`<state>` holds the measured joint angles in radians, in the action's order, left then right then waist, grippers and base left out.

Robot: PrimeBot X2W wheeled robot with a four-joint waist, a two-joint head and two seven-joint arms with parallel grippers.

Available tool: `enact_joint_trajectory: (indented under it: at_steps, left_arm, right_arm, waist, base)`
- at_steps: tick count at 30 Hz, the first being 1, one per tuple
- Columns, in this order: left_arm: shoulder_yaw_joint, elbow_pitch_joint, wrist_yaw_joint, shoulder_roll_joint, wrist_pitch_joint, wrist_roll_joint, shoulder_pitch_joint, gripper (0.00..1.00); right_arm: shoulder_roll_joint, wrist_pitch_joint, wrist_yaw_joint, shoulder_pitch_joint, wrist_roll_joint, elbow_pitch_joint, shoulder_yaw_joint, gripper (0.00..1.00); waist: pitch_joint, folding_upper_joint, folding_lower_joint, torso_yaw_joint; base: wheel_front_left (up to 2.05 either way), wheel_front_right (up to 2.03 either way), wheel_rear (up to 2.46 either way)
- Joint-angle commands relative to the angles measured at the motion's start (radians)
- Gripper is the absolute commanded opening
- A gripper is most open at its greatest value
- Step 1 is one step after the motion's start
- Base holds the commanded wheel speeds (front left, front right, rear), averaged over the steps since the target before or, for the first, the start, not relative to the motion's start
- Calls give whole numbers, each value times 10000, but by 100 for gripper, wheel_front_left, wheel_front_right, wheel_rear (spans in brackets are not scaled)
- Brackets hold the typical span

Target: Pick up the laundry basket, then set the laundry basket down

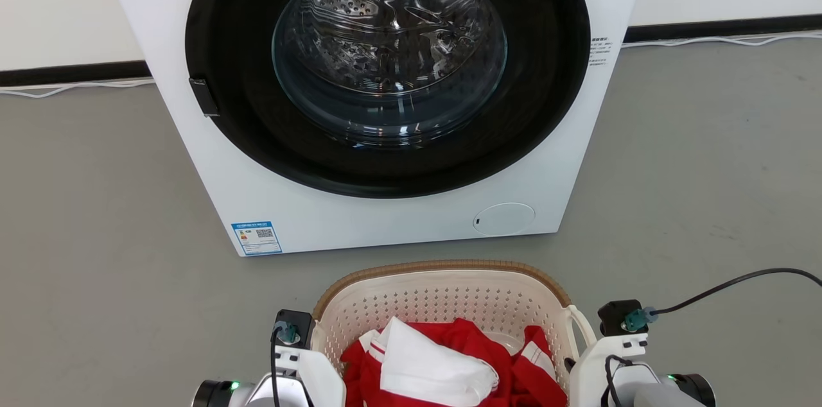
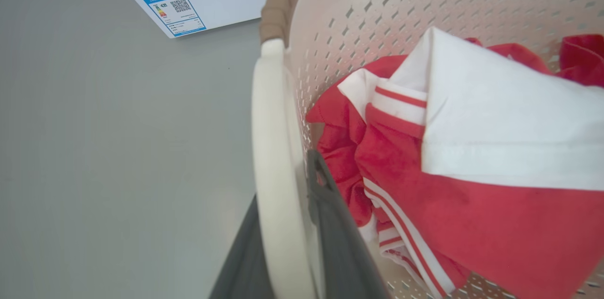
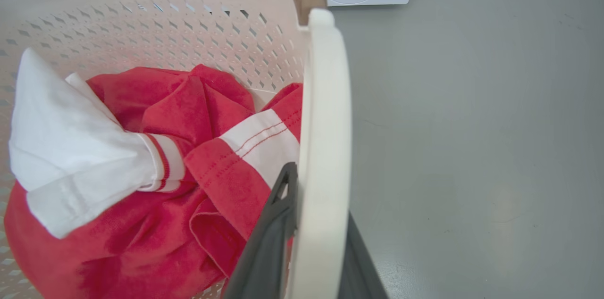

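While our left hand (image 2: 283, 181) and right hand (image 3: 321, 195) each clamp a side handle (image 2: 269, 124) of the laundry basket (image 1: 443, 296), we judge it light, stiff plastic, best lifted level.

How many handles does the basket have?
2. Left handle in the left pincer; right handle in the right pincer, on opposite sides of the basket.
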<state>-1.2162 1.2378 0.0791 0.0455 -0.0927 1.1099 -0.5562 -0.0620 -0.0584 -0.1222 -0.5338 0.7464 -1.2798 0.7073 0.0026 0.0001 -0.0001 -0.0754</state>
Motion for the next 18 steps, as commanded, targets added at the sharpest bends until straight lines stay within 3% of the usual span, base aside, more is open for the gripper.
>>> enact_joint_trajectory:
  at_steps: [1,18]
  left_arm:
    - [45,-131,-83,47,-276,-6,-477,0]
    - [-149,-132,-65,47,-323,173,-614,0]
  right_arm:
    - [118,47,-85,-215,52,242,303,0]
    - [118,173,-85,-315,645,196,808,0]
  waist:
    - [19,-1,1,-14]
    - [132,-1,1,-114]
  base:
    - [0,0,0]
    - [0,0,0]
